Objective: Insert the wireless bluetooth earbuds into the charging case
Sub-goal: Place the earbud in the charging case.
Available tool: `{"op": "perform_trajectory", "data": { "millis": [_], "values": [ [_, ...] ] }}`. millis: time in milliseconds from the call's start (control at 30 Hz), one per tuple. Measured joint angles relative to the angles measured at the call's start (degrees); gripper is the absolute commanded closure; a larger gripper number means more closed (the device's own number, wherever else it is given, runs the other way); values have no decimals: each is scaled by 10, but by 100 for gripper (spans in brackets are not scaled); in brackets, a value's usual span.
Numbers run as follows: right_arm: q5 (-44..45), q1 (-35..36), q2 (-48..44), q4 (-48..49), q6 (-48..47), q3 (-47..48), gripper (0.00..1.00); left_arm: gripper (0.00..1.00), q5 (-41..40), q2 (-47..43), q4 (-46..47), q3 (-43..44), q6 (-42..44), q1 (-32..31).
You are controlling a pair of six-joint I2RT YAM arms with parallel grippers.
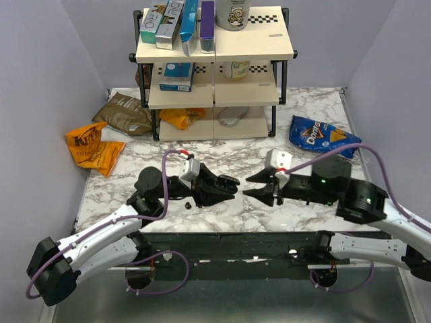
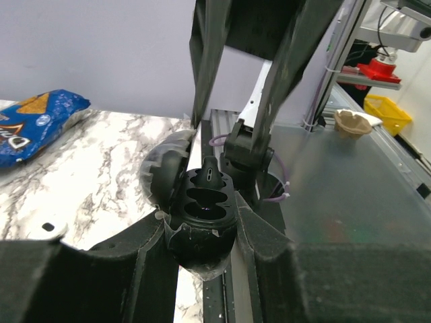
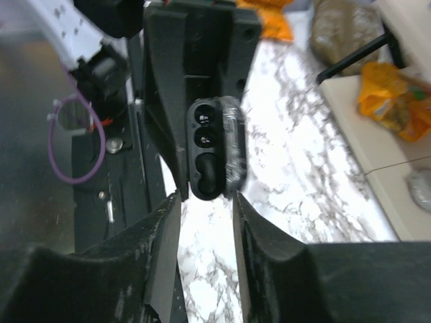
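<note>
Black charging case [image 2: 202,202] open, clamped in left jaws; 1 earbud [image 1: 187,204] on table [image 1: 236,156].

Pale lilac walls [image 1: 40,60] close the left, top and right of the frame, evenly lit. A grey-veined marble table [image 1: 236,158] fills the middle, with a three-tier pale wood shelf [image 1: 259,44] on black posts at top centre; a dull metal sheet [image 1: 269,299] runs along the bottom.

Three cameras: one fixed, two wrist-mounted.
Top external: high, behind the arm bases, looking down over the whole marbled surface [image 1: 229,151] to the shelf rack [image 1: 215,47]. Left wrist: close, low, facing right along the left pincer [image 2: 202,225]. Right wrist: close, facing left along the right pincer [image 3: 205,200]. All three share the charging case [image 3: 212,148].
</note>
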Motion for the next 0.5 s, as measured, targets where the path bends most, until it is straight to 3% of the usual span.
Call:
{"op": "perform_trajectory", "data": {
  "millis": [167,267,500],
  "values": [
    [88,0,-95,43,30,-37,53,100,-38,-53,-43,-9,23,8],
    [148,0,-105,81,64,-83,55,100,-80,-113,-95,-18,38,15],
    [193,-4,73,173,167,-178,67,100,-177,-269,-228,-20,67,18]
  ]
}}
